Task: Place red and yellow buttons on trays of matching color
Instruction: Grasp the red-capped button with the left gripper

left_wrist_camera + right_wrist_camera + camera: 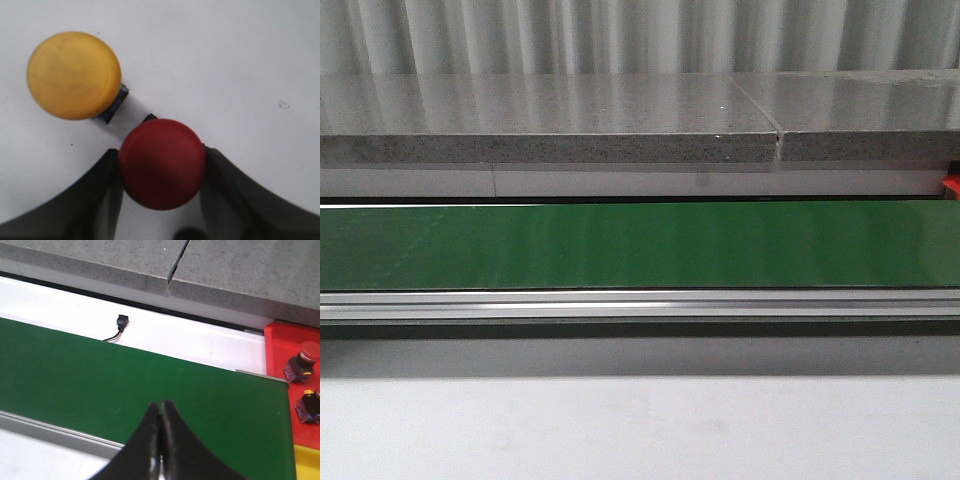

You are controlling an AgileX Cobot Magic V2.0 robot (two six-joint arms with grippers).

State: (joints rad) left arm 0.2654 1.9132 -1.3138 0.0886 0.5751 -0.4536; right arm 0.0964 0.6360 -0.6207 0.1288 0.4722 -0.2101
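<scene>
Left gripper [161,167]: fingers [95,200] pinch the red button [162,162] from both sides, touching its cap.
Red button: sits on the white counter [240,65], between the dark fingers.
Yellow button [74,75]: on the counter at about 10 o'clock from the red one, close but caps apart; a small dark and white base shows between them.
Right gripper [161,412]: fingers pressed together, holding nothing, over the green belt [125,385].
Red tray [292,347]: at 3 o'clock past the belt's end; two button units lie in it, one red-capped [307,354].
Front view: green belt [640,245], grey stone slab [550,130] behind; no gripper visible.
</scene>
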